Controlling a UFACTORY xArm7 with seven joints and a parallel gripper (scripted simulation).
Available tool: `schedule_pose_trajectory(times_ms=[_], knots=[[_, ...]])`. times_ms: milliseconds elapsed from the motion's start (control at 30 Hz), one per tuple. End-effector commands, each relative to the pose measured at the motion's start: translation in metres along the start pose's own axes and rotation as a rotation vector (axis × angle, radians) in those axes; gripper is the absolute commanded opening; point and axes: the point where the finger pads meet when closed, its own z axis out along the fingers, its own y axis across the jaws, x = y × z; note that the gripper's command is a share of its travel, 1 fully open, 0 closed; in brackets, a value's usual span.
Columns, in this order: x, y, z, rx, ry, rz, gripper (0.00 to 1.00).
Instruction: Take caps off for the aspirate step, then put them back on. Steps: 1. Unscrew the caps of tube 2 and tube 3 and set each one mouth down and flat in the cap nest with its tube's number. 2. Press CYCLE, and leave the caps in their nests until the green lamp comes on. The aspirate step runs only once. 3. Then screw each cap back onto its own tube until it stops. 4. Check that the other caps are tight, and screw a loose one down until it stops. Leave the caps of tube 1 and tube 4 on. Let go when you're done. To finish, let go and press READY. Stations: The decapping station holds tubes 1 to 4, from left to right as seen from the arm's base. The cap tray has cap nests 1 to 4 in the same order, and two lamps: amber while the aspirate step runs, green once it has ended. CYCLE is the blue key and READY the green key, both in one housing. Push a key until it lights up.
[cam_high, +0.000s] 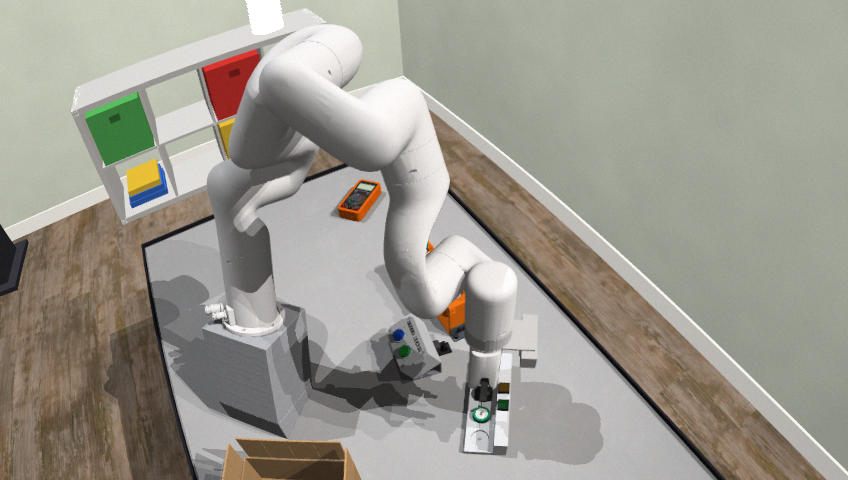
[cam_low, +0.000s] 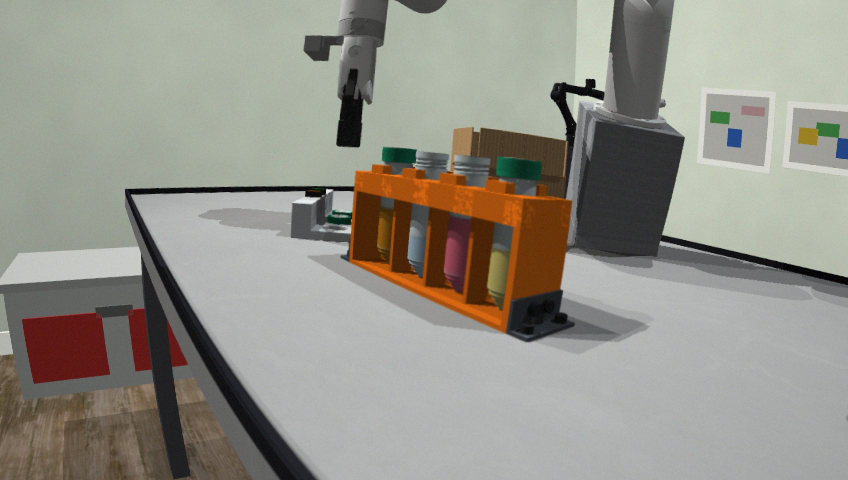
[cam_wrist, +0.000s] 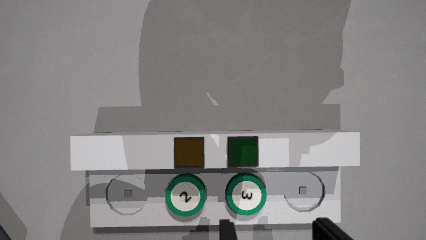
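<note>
Two green-rimmed caps, cap 2 (cam_wrist: 185, 195) and cap 3 (cam_wrist: 245, 194), lie flat in their numbered nests on the cap tray (cam_wrist: 330, 212), below the unlit amber lamp (cam_wrist: 189, 152) and green lamp (cam_wrist: 243, 151). The gripper (cam_low: 348, 132) hangs above cap 3, its fingers partly apart and holding nothing. Small, rigid and probably light, each cap looks best pinched across its rim. Tubes 2 (cam_low: 431, 160) and 3 (cam_low: 471, 164) stand uncapped in the orange rack (cam_low: 535, 231) on the surface (cam_low: 368, 368).
</note>
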Motion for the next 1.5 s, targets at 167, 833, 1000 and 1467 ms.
schedule_pose_trajectory(times_ms=[167, 833, 1000, 1467], knots=[[0.002, 0.001, -0.036, -0.001, 0.005, 0.0, 0.46], [-0.055, -0.047, -0.019, -0.075, -0.045, 0.726, 0.0], [-0.067, -0.057, -0.015, -0.097, -0.059, 0.911, 0.0], [-0.129, -0.108, 0.004, -0.121, -0.076, 1.137, 0.0]])
